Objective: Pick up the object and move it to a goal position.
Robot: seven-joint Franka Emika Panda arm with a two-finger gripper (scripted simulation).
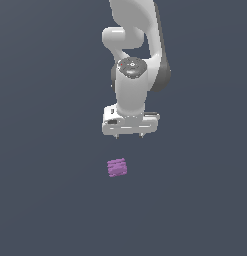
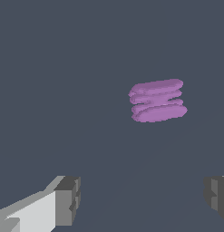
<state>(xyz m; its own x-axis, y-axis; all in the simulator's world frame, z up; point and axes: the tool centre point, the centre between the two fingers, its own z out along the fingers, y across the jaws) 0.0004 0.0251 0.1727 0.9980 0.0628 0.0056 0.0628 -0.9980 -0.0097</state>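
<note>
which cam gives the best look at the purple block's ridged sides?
Wrist view. The purple block fills more of the frame there, and its stacked ridges read clearly, with the open end effector empty and apart from it. In the exterior view the block is small and blurry, though its place below the end effector shows.

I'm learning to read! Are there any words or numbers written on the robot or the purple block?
None: no words, numbers or signs can be read in either view.
The purple block has only ridged sides, no writing.
The white arm and its pincer are plain; a tiny red dot near the joint cap is too small to be read as anything.
</note>
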